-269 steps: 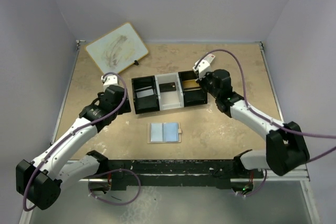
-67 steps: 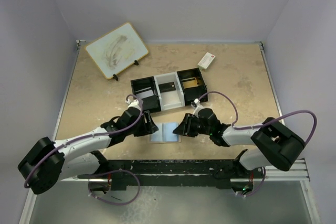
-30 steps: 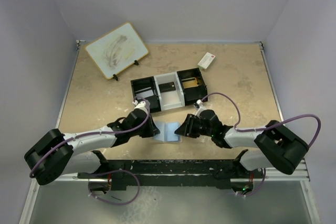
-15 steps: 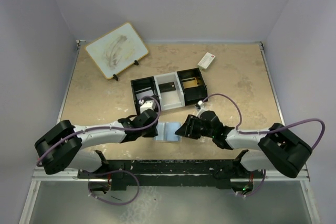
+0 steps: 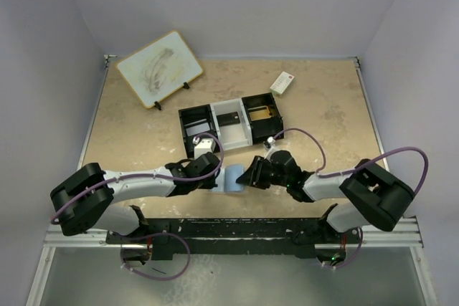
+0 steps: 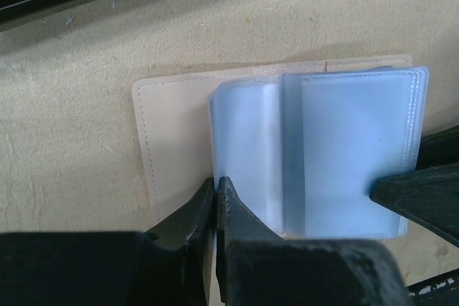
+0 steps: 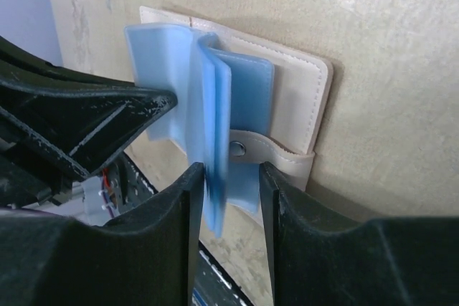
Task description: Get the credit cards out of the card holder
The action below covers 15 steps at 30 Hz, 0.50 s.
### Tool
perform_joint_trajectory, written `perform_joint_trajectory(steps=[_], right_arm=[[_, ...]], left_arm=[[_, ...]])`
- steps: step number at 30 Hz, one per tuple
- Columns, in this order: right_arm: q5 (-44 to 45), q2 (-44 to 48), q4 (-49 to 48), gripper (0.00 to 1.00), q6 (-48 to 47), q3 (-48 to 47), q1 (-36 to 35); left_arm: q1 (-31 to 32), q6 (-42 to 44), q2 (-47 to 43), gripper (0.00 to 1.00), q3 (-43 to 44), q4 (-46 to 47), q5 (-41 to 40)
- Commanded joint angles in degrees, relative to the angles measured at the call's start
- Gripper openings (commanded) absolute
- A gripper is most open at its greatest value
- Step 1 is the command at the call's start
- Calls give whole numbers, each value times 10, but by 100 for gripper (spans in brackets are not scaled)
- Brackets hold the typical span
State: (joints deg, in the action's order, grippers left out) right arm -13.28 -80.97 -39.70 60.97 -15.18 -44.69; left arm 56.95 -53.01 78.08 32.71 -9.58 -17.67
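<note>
The card holder [image 5: 231, 179] lies open near the table's front edge, tan cover [image 6: 176, 127] down and pale blue sleeves [image 6: 351, 148] up. My left gripper [image 6: 216, 180] is shut, with its tips at the near left corner of the sleeves; whether a sleeve is pinched I cannot tell. One sleeve beside it is curled upward. My right gripper [image 7: 228, 170] is open and straddles the upright sleeves [image 7: 208, 105], which lean on one finger. The snap tab [image 7: 247, 150] lies just beyond the jaws. No credit cards show plainly in the sleeves.
A black-and-white three-compartment tray [image 5: 215, 109] stands behind the holder, with a dark card [image 5: 230, 118] and a gold one [image 5: 262, 112] in it. A white box with a red mark [image 5: 282, 82] lies at back right, a whiteboard [image 5: 159, 68] at back left. A black rail [image 5: 237, 227] borders the near edge.
My left gripper slid right onto the holder's left half and shut at the sleeves' edge. The blue sleeves now stand bunched between the two grippers. The right gripper came down to the holder's right side.
</note>
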Motion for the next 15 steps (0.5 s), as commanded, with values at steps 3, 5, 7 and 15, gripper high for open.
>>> perform_joint_trajectory(steps=[3, 5, 7, 15], right_arm=[[56, -29, 79, 41, -14, -78, -25], [72, -26, 94, 43, -17, -81, -28], [71, -28, 92, 45, -20, -80, -28], [131, -56, 204, 19, -75, -151, -57]], left_arm=[[9, -13, 8, 0, -7, 1, 8], [9, -13, 5, 0, -6, -3, 6], [8, -13, 0, 0, -7, -4, 3], [9, -13, -10, 0, -8, -5, -3]])
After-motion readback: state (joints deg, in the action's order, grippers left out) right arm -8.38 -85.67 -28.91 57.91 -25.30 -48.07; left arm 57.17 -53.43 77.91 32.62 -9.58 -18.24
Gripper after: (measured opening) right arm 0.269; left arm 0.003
